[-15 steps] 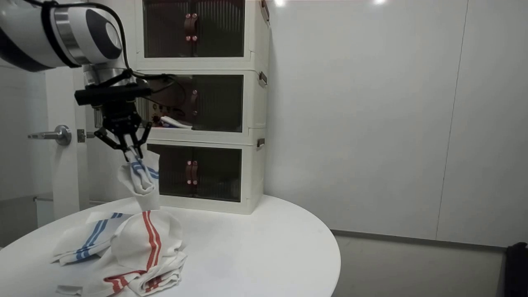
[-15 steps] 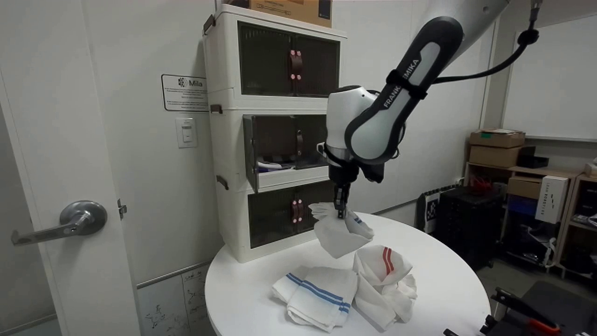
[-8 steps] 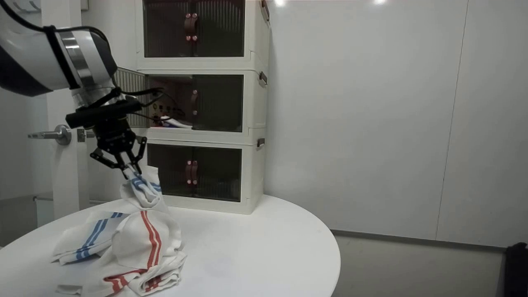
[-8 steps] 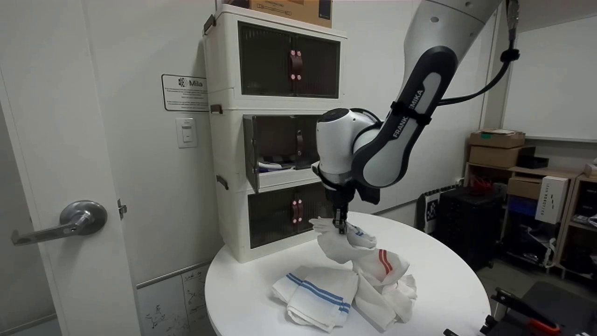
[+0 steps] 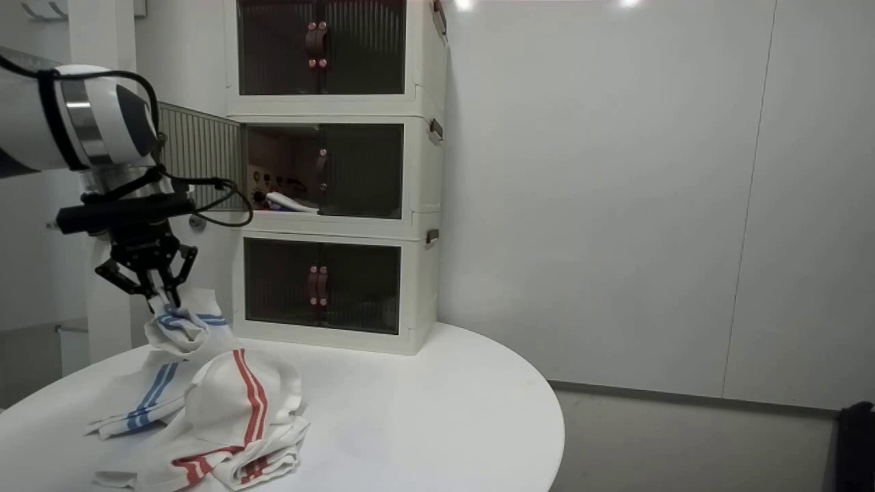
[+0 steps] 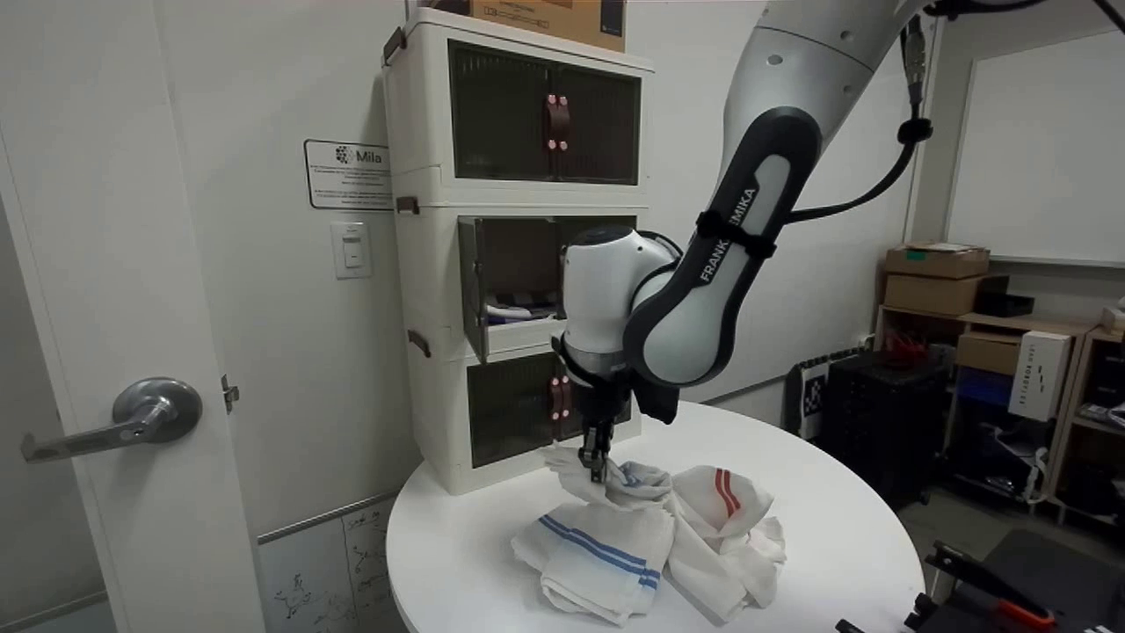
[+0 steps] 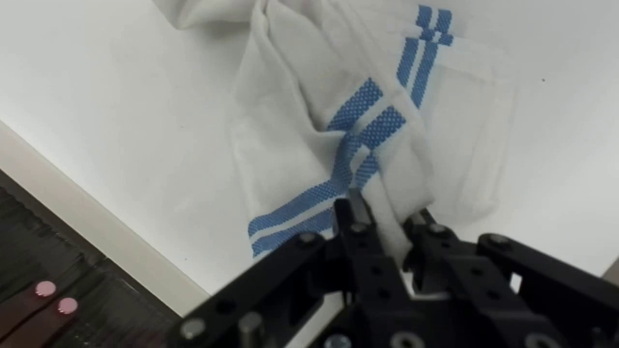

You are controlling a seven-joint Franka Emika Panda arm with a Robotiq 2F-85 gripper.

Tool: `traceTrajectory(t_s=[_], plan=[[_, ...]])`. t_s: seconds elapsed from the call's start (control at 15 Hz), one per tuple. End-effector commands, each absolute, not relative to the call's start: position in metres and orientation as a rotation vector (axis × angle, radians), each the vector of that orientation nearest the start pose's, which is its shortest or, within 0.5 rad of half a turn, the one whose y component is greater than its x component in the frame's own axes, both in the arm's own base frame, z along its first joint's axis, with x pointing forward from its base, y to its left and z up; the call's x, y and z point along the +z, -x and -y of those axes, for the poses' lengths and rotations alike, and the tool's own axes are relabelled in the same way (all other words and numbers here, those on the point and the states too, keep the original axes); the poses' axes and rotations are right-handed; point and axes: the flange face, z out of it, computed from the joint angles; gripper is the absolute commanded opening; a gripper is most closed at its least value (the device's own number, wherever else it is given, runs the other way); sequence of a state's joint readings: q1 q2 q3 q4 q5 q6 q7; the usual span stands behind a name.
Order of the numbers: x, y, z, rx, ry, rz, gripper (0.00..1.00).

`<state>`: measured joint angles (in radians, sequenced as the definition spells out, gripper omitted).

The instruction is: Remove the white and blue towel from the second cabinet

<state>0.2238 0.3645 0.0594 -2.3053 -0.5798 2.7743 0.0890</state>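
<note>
My gripper is shut on a white towel with blue stripes, held bunched by its upper part, in both exterior views: gripper (image 5: pixel 164 303) (image 6: pixel 595 470), held towel (image 5: pixel 199 336) (image 6: pixel 646 485). In the wrist view the held towel (image 7: pixel 285 150) runs between the fingertips of the gripper (image 7: pixel 389 210). It hangs low over the table; I cannot tell whether its lower edge touches the cloth below. The second cabinet (image 5: pixel 362 229) has its left door (image 5: pixel 198 154) swung open. A white and blue cloth-like item (image 5: pixel 290 203) lies inside; it also shows in an exterior view (image 6: pixel 510 312).
A folded blue-striped towel (image 6: pixel 598 558) lies on the round white table (image 6: pixel 844 545), just below the held one. A crumpled red-striped towel (image 5: pixel 239 410) lies beside it. Closed cabinets stand above (image 5: pixel 321 106) and below (image 5: pixel 321 342) the second one. A room door (image 6: pixel 105 316) stands close by.
My gripper has lowered with the towel and moved left in an exterior view, away from the cabinet front. The held towel now hangs over the folded blue-striped towel.
</note>
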Motion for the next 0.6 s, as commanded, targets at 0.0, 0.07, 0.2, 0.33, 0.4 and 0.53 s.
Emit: traceTrajectory(t_s=[0.0,0.07,0.2,0.33,0.4,0.53], plan=[[0.182,-0.503,-0.196,-0.249,2.986,1.164,0.11],[0.179,-0.502,-0.201,-0.241,2.958,1.156,0.41],[0.177,-0.500,-0.208,-0.221,2.917,1.144,0.48],[0.178,-0.501,-0.210,-0.199,2.895,1.138,0.64],[0.180,-0.502,-0.210,-0.198,2.888,1.132,0.70],[0.185,-0.504,-0.205,-0.201,2.881,1.121,0.84]])
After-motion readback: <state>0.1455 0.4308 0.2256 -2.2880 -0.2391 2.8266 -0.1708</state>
